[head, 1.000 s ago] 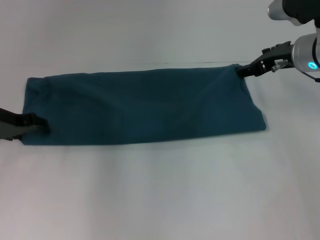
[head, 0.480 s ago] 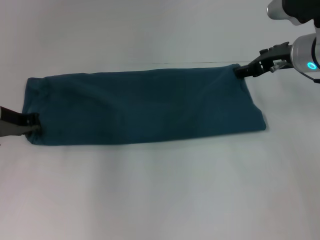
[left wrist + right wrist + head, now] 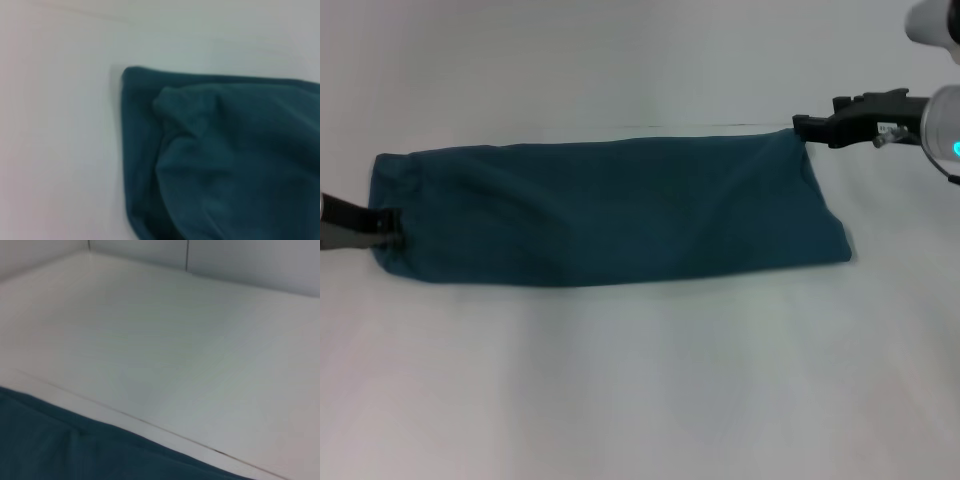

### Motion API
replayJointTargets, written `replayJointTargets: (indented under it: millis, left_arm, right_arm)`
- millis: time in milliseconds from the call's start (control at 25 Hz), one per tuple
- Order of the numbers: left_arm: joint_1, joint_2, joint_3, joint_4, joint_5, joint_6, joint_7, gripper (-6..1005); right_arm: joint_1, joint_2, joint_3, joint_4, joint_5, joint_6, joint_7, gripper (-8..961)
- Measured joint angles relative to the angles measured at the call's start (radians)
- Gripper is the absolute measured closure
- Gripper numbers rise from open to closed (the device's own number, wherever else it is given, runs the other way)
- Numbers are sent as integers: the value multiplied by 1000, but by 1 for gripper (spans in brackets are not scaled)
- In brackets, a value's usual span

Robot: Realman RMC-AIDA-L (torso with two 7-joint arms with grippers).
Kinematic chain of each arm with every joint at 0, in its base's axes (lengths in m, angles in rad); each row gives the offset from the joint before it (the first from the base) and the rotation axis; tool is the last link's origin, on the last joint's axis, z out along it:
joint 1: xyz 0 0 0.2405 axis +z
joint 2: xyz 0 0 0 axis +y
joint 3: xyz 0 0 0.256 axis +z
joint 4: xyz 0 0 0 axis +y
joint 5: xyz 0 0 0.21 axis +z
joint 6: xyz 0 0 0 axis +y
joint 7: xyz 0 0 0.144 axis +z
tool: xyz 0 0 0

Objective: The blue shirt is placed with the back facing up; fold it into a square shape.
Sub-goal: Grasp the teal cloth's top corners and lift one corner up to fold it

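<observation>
The blue shirt (image 3: 610, 210) is laid across the white counter (image 3: 640, 380) as a long folded band. The left gripper (image 3: 388, 225) is met at its near left corner, the right gripper (image 3: 802, 125) at its far right corner; the left's jaws are nearly closed; whether the right's are closed cannot be told. Soft, light, limp cloth is judged; corners and hems offer the best hold

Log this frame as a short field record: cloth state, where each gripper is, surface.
cloth: dark teal-blue cotton shirt, folded into a long band lying flat, plain side up, not yet square
left gripper: at the band's left end, on its near corner; jaws nearly closed
right gripper: at the band's far right corner, tip level with the cloth edge; grasp not discernible
surface: white table
lettering: none visible
</observation>
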Motion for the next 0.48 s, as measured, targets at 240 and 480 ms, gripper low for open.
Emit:
replayJointTargets:
  millis: [240, 480]
  left_arm:
    - [-42, 21, -2, 23, -29, 67, 25, 950]
    - [-78, 47, -11, 109, -104, 166, 27, 951]
  right_arm:
    - [-51, 3, -3, 168, 448, 82, -416, 417]
    - [-36, 4, -4, 422, 905, 70, -941, 538]
